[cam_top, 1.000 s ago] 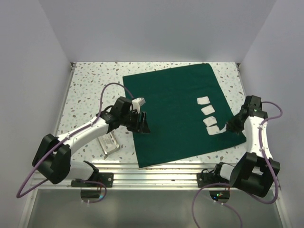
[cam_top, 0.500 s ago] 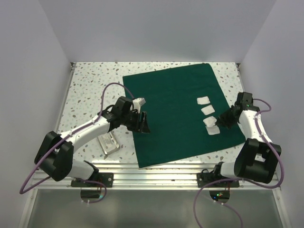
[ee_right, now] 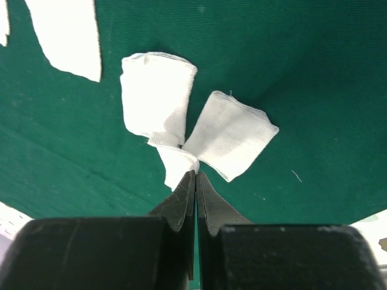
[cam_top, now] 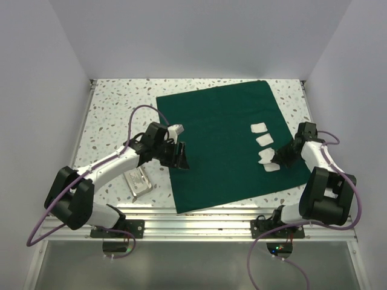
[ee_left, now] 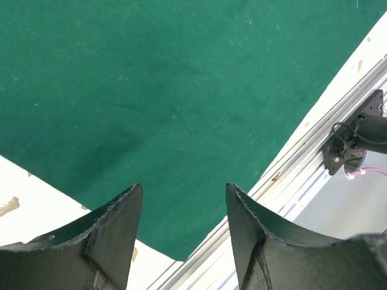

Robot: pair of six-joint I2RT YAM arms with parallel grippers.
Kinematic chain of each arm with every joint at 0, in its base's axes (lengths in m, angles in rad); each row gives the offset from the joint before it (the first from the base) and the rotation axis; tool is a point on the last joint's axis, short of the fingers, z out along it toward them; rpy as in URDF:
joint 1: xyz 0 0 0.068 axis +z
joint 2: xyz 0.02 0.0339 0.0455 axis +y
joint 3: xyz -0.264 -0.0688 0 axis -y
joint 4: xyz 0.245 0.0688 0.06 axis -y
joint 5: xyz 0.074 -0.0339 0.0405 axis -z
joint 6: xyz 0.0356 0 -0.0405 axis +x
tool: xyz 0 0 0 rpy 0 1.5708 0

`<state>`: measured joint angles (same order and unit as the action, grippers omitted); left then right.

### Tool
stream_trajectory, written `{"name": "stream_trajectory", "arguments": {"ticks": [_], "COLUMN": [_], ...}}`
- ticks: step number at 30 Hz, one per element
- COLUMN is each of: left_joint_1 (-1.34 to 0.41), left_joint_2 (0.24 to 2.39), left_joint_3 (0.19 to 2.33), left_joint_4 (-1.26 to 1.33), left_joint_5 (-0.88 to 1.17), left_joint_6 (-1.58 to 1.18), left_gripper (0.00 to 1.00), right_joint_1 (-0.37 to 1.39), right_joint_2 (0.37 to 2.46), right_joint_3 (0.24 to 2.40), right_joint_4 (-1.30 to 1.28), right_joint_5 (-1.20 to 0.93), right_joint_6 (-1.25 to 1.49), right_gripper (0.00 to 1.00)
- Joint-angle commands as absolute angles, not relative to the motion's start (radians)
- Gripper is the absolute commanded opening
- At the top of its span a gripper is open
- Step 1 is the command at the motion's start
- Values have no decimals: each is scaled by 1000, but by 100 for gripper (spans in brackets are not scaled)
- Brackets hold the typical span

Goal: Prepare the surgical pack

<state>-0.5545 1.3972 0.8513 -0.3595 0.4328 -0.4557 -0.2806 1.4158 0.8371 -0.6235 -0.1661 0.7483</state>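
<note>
The surgical pack (cam_top: 221, 136) is a dark green cloth lying spread flat on the speckled table. Several white gauze squares (cam_top: 264, 139) sit in a row on its right part. My right gripper (cam_top: 279, 158) is low over the cloth (ee_right: 302, 54), shut with its tips (ee_right: 196, 173) pinching the corner of a crumpled gauze piece (ee_right: 158, 96); another gauze square (ee_right: 233, 134) touches it. Over the cloth's left side my left gripper (cam_top: 181, 158) hangs open, with nothing between its fingers (ee_left: 184, 188).
A small metal tray (cam_top: 139, 181) lies on the table left of the cloth, under the left arm. An aluminium rail (cam_top: 199, 216) runs along the near table edge, also in the left wrist view (ee_left: 314, 145). White walls close three sides.
My right gripper has moved left and a little farther in from the cloth's right edge to the gauze row, staying shut. The nearest gauze shifted slightly. The left arm has barely moved.
</note>
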Motion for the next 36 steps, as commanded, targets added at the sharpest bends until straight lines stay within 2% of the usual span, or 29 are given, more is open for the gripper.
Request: {"name": "stream_trajectory", "arguments": {"ticks": [1, 36], "left_joint_1": [-542, -514], "left_joint_2": [1399, 1425], "left_joint_3": [879, 865], "left_joint_4": [-367, -342], "left_joint_5": [440, 476], "left_joint_6": [-423, -428], "left_gripper": [61, 61], "right_joint_1": [-282, -314], "right_joint_2": [1407, 1539], "right_joint_3": [822, 905], "right_joint_4": [-614, -692], "right_joint_5": [-132, -17], "right_joint_6": [739, 563], "right_gripper": [0, 0]}}
